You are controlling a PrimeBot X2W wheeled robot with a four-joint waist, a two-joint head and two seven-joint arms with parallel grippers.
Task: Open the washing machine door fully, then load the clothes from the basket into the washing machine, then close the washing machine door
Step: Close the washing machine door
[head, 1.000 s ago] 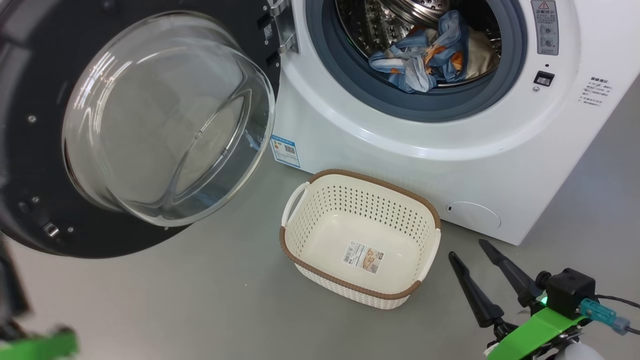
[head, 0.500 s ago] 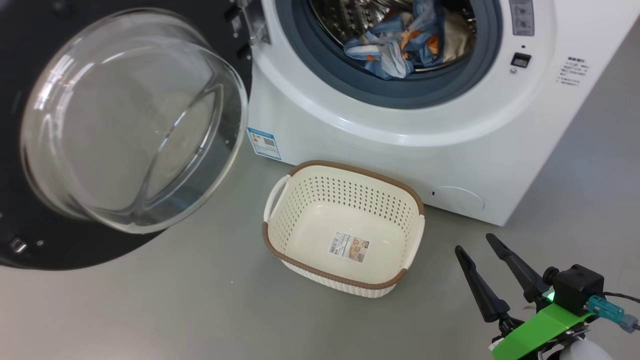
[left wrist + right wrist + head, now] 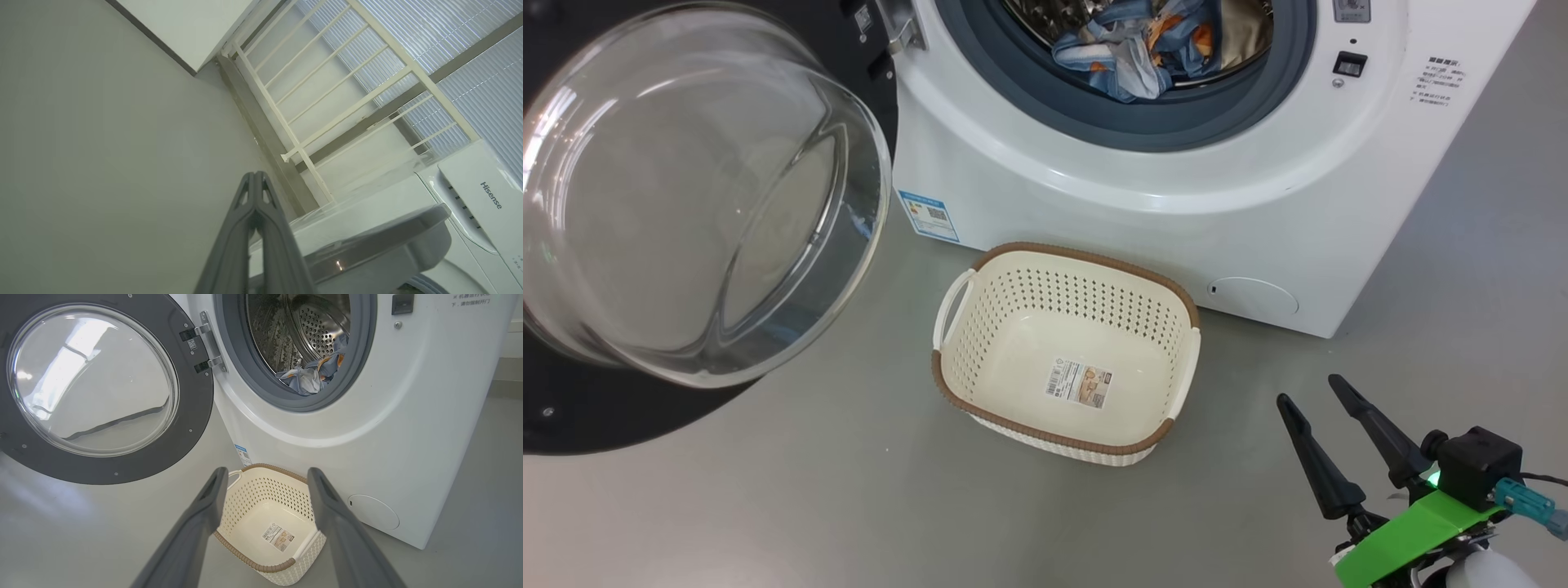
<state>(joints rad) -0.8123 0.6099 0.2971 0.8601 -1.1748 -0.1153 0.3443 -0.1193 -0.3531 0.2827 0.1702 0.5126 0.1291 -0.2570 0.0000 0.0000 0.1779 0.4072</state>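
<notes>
The small cream perforated plastic basket (image 3: pixel 1062 298) sits empty on the floor at the foot of the big white front-loading washing machine (image 3: pixel 1094 212). The bundle of light blue denim-like clothes (image 3: pixel 1143 41) lies in the drum at 12 o'clock, so loading looks finished and closing is the step in hand. The round black-rimmed, glass-bowled washing machine door (image 3: pixel 686 204) hangs wide open at 9 o'clock.

The right gripper (image 3: pixel 1308 389) hovers at 4 o'clock, fingers apart and empty. The left gripper (image 3: pixel 255 179) has its fingers pressed together on nothing. Next, an arm likely must get behind the door and swing it toward 3 o'clock until it latches.

Since a second ago the whole head view has slid toward 10 o'clock, a camera move. Basket and door keep their places.
</notes>
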